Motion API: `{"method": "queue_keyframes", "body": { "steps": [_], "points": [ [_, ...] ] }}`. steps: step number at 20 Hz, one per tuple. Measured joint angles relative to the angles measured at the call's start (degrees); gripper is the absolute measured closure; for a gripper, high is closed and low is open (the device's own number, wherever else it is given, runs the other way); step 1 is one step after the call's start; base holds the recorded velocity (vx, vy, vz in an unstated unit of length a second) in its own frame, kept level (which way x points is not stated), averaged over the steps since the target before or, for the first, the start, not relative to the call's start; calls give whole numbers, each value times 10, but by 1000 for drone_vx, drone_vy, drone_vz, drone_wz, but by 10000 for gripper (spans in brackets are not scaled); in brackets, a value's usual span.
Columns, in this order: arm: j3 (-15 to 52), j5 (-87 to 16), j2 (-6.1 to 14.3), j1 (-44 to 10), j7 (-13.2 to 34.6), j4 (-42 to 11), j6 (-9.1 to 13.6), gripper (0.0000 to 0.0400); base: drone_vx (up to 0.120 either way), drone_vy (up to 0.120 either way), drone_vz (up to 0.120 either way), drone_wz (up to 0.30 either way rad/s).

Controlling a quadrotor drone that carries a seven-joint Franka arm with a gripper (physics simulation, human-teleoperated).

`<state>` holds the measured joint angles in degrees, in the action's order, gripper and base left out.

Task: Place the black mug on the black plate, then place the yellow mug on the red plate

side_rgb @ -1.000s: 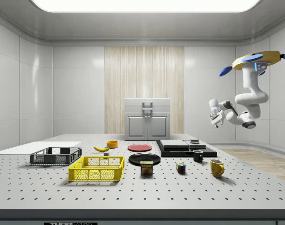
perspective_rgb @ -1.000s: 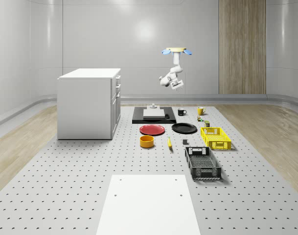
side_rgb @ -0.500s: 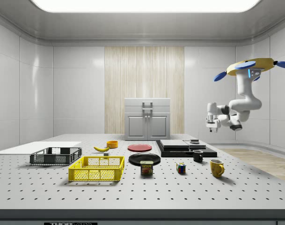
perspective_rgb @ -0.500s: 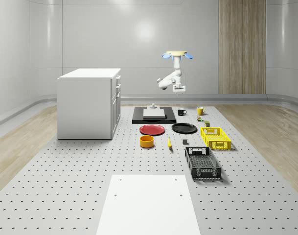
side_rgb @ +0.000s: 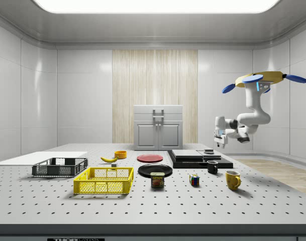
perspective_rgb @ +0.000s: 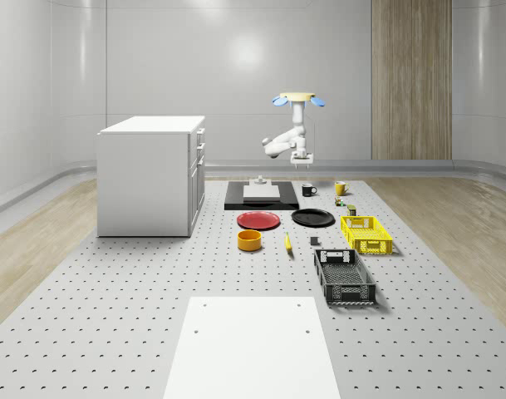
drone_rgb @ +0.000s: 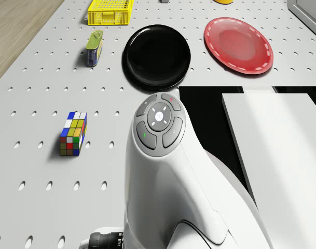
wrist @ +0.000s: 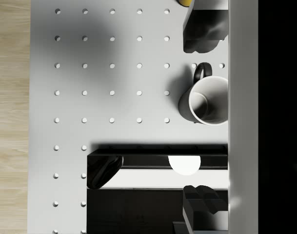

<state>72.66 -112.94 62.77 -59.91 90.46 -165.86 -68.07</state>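
Drone (side_rgb: 266, 79) hovered above tabletop's far edge | gripper (side_rgb: 220, 140) hung above black mug (wrist: 205, 100), fingers spread for descent.

Perforated grey table (perspective_rgb: 111, 283) is carrying everything: white cabinet (perspective_rgb: 150, 174) sitting far left, white sheet (perspective_rgb: 251, 349) lying near, black slab (perspective_rgb: 261, 198) at far centre. Resting on it: red plate (perspective_rgb: 259, 220), black plate (perspective_rgb: 312, 218), orange bowl (perspective_rgb: 250, 240), banana (perspective_rgb: 287, 243), yellow basket (perspective_rgb: 366, 233), black basket (perspective_rgb: 344, 277), black mug (perspective_rgb: 308, 190), yellow mug (perspective_rgb: 341, 188).
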Motion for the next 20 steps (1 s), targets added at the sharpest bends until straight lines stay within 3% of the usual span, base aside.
{"method": "queue_keyframes", "body": {
  "steps": [3, 8, 13, 20],
  "points": [
    [4, 4, 9, -5, 4, 1, -7, 0, 120, -13, -120, 0],
    [10, 12, 25, -12, 10, 2, -20, 0, 120, 0, -16, 0],
    [15, 20, 39, -17, 16, 3, -33, 0, 120, 0, -120, 0],
    [21, 30, 59, -24, 22, 4, -50, 0, 6, 0, -120, 0]
  ]
}}
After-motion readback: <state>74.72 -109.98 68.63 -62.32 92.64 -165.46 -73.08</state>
